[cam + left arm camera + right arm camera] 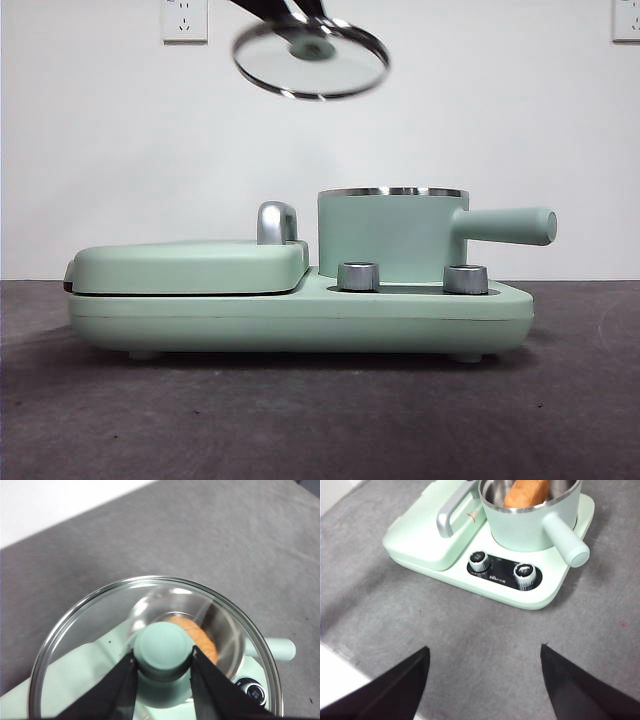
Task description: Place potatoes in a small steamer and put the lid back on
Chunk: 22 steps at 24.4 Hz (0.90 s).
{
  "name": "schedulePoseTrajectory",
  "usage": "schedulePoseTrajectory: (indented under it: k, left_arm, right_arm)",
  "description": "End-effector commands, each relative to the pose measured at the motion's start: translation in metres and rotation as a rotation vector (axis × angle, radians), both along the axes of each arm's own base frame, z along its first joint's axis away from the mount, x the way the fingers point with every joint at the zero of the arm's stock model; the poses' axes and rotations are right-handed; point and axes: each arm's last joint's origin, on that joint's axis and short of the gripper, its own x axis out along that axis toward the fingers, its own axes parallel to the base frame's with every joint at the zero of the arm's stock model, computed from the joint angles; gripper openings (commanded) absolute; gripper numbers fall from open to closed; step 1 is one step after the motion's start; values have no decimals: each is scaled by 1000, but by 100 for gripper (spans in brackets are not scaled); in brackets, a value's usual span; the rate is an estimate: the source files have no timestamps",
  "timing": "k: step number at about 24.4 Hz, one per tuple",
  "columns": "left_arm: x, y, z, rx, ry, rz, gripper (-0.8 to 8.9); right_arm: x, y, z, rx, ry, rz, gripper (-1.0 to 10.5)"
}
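Note:
The mint-green small steamer (392,233) stands uncovered on the right half of the green cooker base (300,315), its side handle (507,225) pointing right. An orange-brown potato (527,492) lies inside the steamer (530,520); the potato (200,635) also shows through the glass in the left wrist view. My left gripper (163,662) is shut on the mint knob of the clear glass lid (90,645). It holds the lid (311,60) tilted in the air, above and a little left of the steamer. My right gripper (485,680) hangs open over bare table, away from the cooker.
A flat green hinged grill plate (190,265) with a steel handle (276,222) fills the cooker's left half. Two steel knobs (359,276) (465,279) sit on the base in front of the steamer. Grey table (320,420) lies all around; a white wall stands behind.

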Motion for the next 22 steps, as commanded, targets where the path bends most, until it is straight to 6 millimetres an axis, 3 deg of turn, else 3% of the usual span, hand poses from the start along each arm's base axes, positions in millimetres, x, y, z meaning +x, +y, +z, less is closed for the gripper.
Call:
schedulePoseTrajectory:
  k: [1, 9, 18, 22]
  left_arm:
    - [4, -19, 0, -10, -71, -57, 15]
    - [18, -48, -25, -12, -87, -100, 15]
    - [34, -60, -55, 19, -25, -105, 15]
    - [36, -62, -57, -2, -18, -130, 15]
  right_arm:
    - [-1, 0, 2, 14, -7, 2, 348]
    - [-1, 0, 2, 13, -5, 1, 348]
    - [-1, 0, 2, 12, -4, 1, 348]
    - [-1, 0, 1, 11, -2, 2, 348]
